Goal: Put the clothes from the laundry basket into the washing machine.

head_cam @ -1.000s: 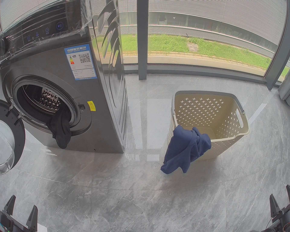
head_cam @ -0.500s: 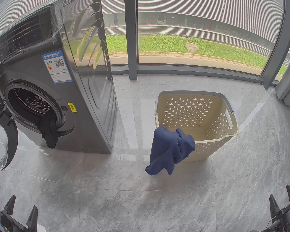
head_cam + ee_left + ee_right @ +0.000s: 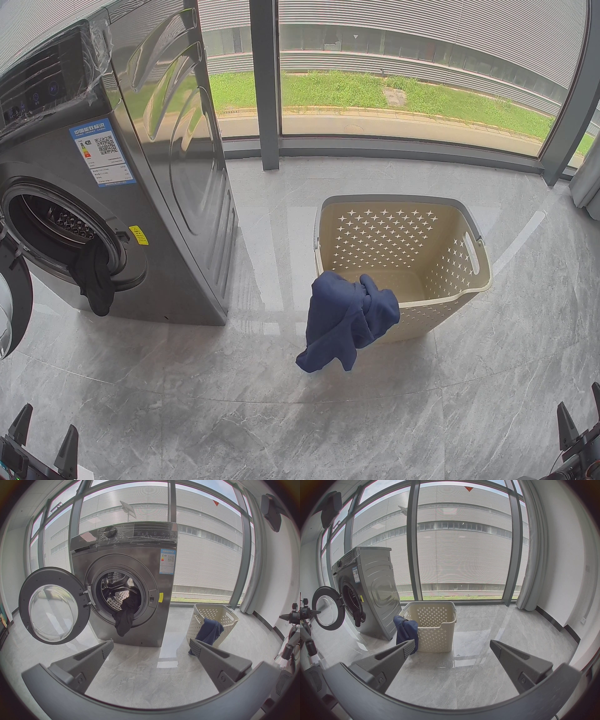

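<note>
- Ahead of me, over the near rim of the laundry basket (image 3: 387, 237), the blue garment (image 3: 347, 322) droops floorward.
- I judge my left claw slightly nearer than my right claw; both gape, empty.

Daylight is pouring through the windows (image 3: 406, 75), glaring off the glossy floor (image 3: 312, 250) and washing machine (image 3: 181, 162), while both wrist views are bending and darkening at their edges.

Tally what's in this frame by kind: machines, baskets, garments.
Washing machine: 1
Laundry basket: 1
Garments: 2 (navy garment draped over the basket's rim, black garment hanging from the machine's drum opening)
Total: 4
</note>
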